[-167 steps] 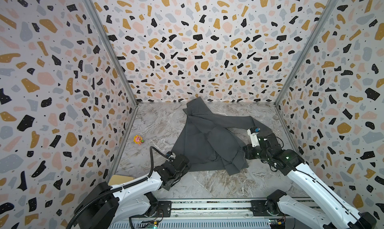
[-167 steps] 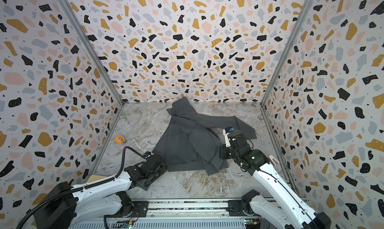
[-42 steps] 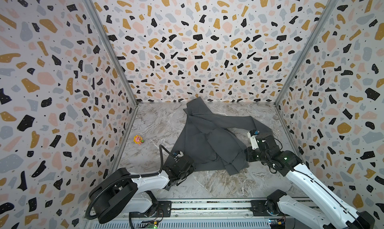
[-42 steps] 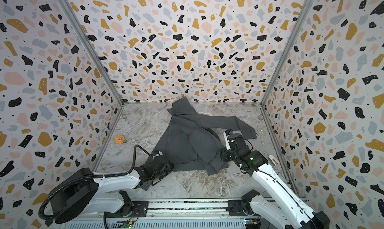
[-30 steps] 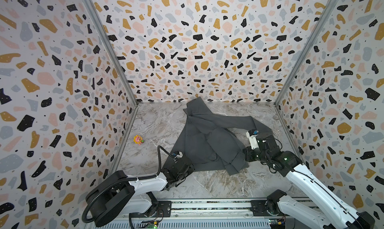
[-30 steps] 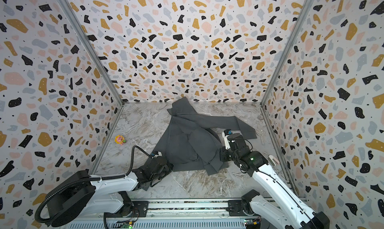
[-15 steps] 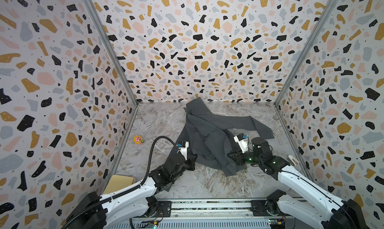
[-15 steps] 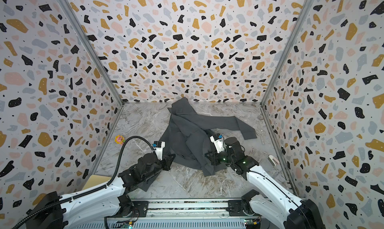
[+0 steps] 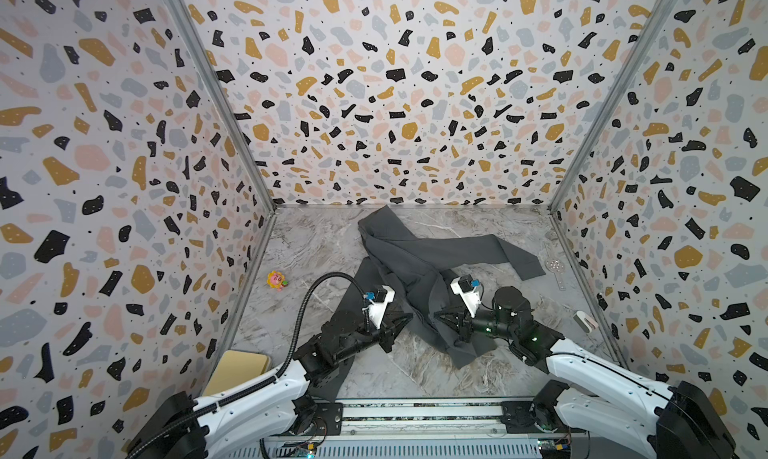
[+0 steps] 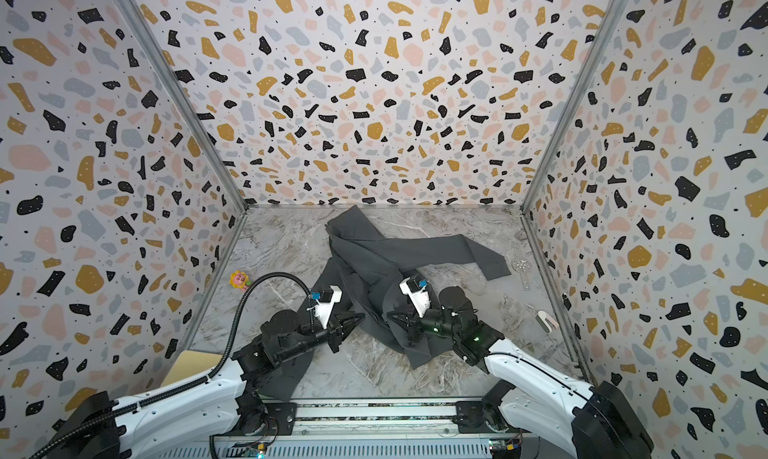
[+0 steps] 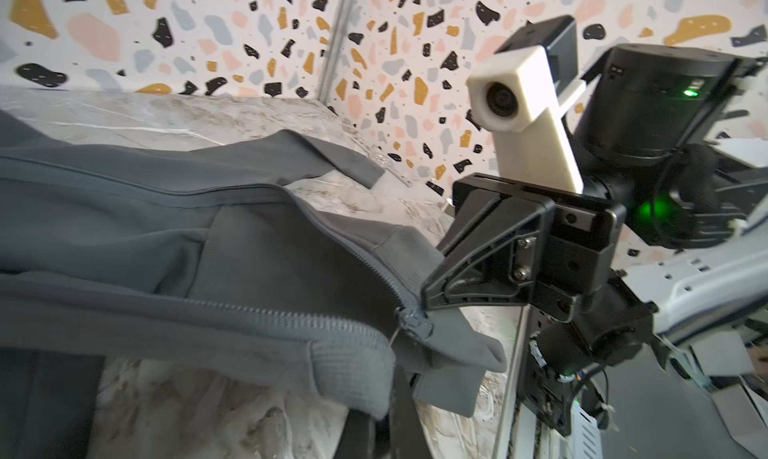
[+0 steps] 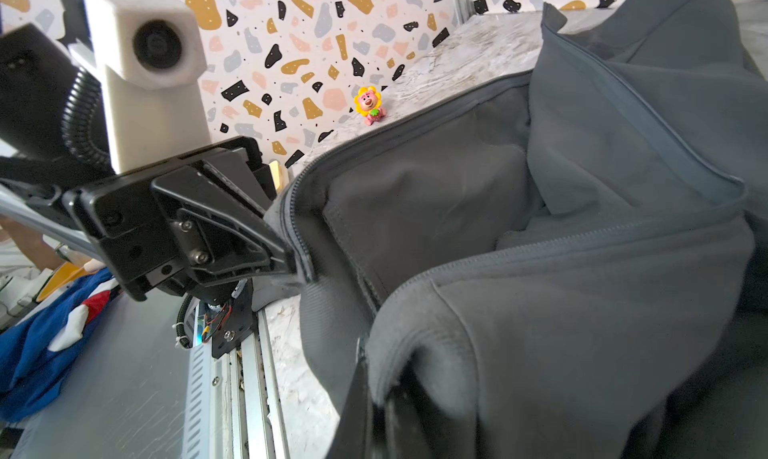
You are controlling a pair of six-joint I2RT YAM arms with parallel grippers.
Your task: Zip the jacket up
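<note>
You have pulled your left gripper (image 9: 408, 319) and right gripper (image 9: 437, 314) in from the corners of the jacket (image 9: 415, 265), so they now face each other, each pinched tight on a ribbed bottom edge. The soft dark grey jacket lies bunched up in the middle of the shiny marble table (image 9: 316, 245), one long sleeve (image 9: 478, 251) flat, its bumpy zipper (image 11: 257, 311) open

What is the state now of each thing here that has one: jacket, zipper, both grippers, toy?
Dark charcoal-grey fabric jacket: lying crumpled, front open.
Front zipper: unzipped, two sides apart.
Left gripper: fingers shut on one bottom zipper edge.
Right gripper: fingers shut on the other edge, by the slider.
Small yellow-and-pink flower toy: standing, untouched.
</note>
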